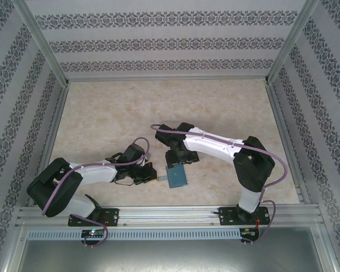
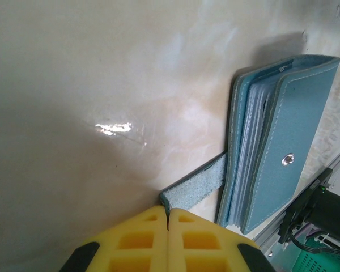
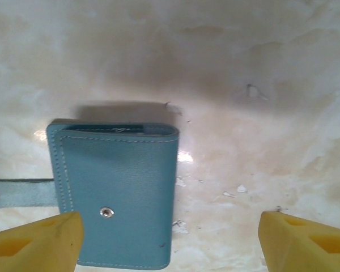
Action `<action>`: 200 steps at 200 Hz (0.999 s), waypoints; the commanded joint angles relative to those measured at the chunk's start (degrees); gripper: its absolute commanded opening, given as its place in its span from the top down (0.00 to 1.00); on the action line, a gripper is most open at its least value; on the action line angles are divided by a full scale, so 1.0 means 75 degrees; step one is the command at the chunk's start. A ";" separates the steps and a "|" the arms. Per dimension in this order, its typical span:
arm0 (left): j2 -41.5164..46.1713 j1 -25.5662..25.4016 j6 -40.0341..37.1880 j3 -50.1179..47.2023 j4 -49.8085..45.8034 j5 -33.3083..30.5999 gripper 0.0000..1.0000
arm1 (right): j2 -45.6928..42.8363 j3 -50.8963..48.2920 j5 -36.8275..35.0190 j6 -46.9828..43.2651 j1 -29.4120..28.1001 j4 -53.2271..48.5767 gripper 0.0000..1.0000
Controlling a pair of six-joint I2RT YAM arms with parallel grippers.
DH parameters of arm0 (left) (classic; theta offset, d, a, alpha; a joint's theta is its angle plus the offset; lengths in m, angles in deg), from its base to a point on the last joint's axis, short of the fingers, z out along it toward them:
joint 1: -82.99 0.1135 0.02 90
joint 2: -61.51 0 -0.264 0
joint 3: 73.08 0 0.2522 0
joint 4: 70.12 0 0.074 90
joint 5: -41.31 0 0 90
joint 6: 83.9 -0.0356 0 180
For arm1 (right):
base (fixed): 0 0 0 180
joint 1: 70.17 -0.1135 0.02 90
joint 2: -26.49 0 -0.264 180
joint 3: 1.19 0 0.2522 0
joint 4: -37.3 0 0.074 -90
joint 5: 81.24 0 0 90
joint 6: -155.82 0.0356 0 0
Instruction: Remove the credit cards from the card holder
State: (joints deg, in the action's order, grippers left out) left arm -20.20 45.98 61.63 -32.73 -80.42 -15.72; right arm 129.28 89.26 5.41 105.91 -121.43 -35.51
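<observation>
The teal-blue card holder lies closed on the table near the front edge, snap stud facing up. In the left wrist view the card holder shows pale sleeve edges between its covers, and its strap tab sticks out sideways. My left gripper is shut on the end of that strap, low at the holder's left side. My right gripper hangs open just above the card holder, one yellow finger over its left part. The credit cards are hidden inside.
An aluminium rail runs along the near edge, right beside the holder. Patterned walls close in the back and both sides. Pale marbled tabletop stretches behind the arms.
</observation>
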 commanded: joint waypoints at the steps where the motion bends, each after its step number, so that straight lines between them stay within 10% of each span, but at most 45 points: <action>1: -0.0229 0.0060 0.0061 0.0028 -0.0462 -0.0568 1.00 | -0.0056 -0.0180 0.0573 -0.0106 -0.0165 0.0289 0.15; 200: -0.0238 0.0060 0.0014 -0.0051 -0.0532 -0.0589 1.00 | 0.0863 -0.0567 0.0429 -0.0027 -0.0418 0.0451 0.06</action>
State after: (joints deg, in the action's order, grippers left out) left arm -20.42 45.98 61.67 -32.56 -80.40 -15.91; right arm 134.78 85.78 9.73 105.67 -123.68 -31.22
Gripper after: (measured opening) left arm 0.065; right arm 0.943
